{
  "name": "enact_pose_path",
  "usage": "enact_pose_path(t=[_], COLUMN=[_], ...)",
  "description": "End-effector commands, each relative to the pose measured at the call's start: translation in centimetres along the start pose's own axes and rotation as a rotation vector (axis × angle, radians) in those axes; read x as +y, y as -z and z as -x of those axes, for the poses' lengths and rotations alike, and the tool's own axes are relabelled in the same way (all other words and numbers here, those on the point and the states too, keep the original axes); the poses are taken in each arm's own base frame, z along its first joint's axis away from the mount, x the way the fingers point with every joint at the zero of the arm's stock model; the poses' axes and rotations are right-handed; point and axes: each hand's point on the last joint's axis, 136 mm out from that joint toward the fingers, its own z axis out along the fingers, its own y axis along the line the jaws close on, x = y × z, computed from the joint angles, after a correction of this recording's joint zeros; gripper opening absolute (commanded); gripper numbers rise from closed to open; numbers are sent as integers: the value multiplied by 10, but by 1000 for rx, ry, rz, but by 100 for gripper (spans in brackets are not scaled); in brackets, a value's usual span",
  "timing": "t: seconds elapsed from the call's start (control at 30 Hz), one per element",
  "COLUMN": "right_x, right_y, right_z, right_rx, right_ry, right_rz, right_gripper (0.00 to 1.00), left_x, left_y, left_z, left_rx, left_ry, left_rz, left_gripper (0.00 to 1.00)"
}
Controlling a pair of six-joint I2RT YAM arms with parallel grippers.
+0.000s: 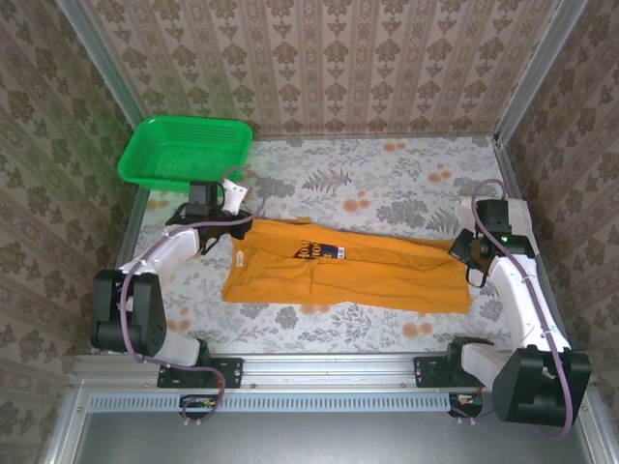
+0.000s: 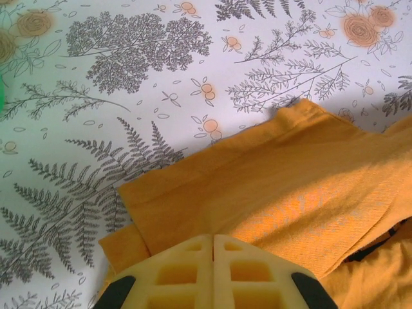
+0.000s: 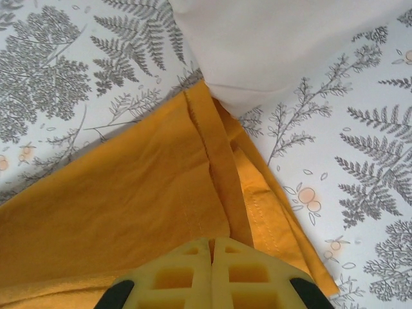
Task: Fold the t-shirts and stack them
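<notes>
A mustard-orange t-shirt [image 1: 377, 273] lies across the middle of the table, its far edge held up by my grippers, folded into a long band, with its dark blue and white print [image 1: 317, 251] facing up. My left gripper [image 1: 230, 213] holds up the shirt's far left corner. In the left wrist view its jaws [image 2: 213, 237] are shut on the orange cloth [image 2: 290, 180], though no cloth shows between them. My right gripper [image 1: 463, 253] is at the shirt's right end. There the tips [image 3: 211, 240] are shut where a raised hem fold [image 3: 215, 161] runs into them.
A green mesh basket [image 1: 184, 150] stands at the far left corner. The table wears a leaf-and-flower print cloth [image 1: 387, 174] and is boxed in by patterned walls with metal posts. A smooth white surface [image 3: 283, 38] lies beyond the shirt's corner in the right wrist view.
</notes>
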Motion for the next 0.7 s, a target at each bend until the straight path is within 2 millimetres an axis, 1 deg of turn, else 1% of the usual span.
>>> enact_pose_path(t=[0.0, 0.13, 0.3, 0.4, 0.67], right_x=[-19, -20, -22, -27, -30], right_y=[2, 3, 4, 5, -1], right_z=[-13, -20, -33, -35, -40], right_rx=[25, 33, 73, 72, 92], right_ry=[-21, -32, -47, -46, -40], right_rz=[-84, -72, -65, -86, -107], right_gripper=[0, 0, 0, 0, 0], left_x=[4, 7, 6, 4, 5], left_y=[8, 10, 14, 18, 28], left_z=[-2, -12, -22, -29, -50], left_rx=[-20, 1, 12, 19, 62], left_ry=[29, 43, 57, 69, 79], left_rz=[23, 45, 56, 55, 102], left_gripper=[0, 0, 0, 0, 0])
